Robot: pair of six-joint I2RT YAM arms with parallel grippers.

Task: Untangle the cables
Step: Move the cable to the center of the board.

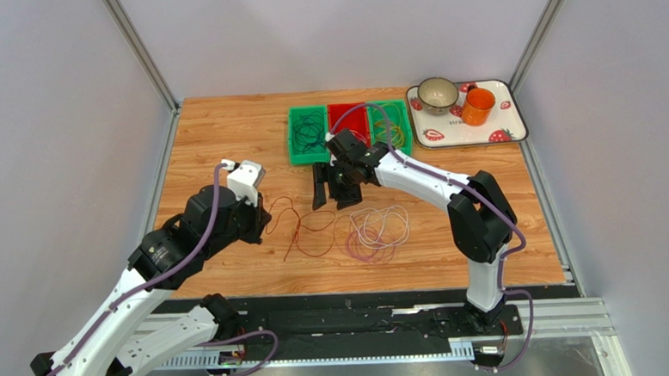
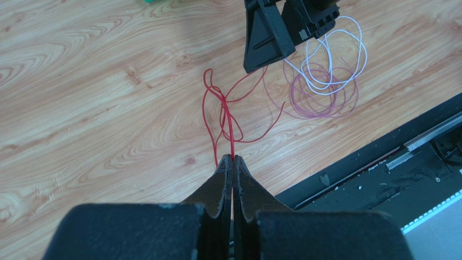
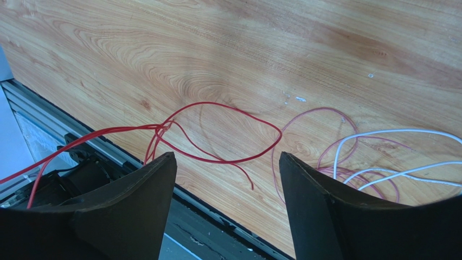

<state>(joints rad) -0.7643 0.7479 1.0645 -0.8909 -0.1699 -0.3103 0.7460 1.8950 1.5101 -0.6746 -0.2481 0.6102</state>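
A thin red cable [image 1: 307,228] lies tangled on the wooden table in front of my left arm. My left gripper [image 2: 233,158] is shut on a strand of the red cable [image 2: 228,116], which runs straight out from its tips. To the right, a white cable [image 1: 384,222] and a purple cable [image 1: 363,247] lie looped over each other. My right gripper [image 1: 329,188] hangs open above the table just beyond the red loop [image 3: 211,103], with nothing between its fingers [image 3: 154,179]. The white cable [image 3: 379,132] and the purple cable [image 3: 314,111] show to its right.
Three bins stand at the back: a green bin [image 1: 295,147] with dark cables, a red bin [image 1: 343,112], and a green bin [image 1: 406,126] with yellowish cables. A white tray [image 1: 516,131] at the back right holds a bowl [image 1: 437,95] and an orange cup [image 1: 477,106].
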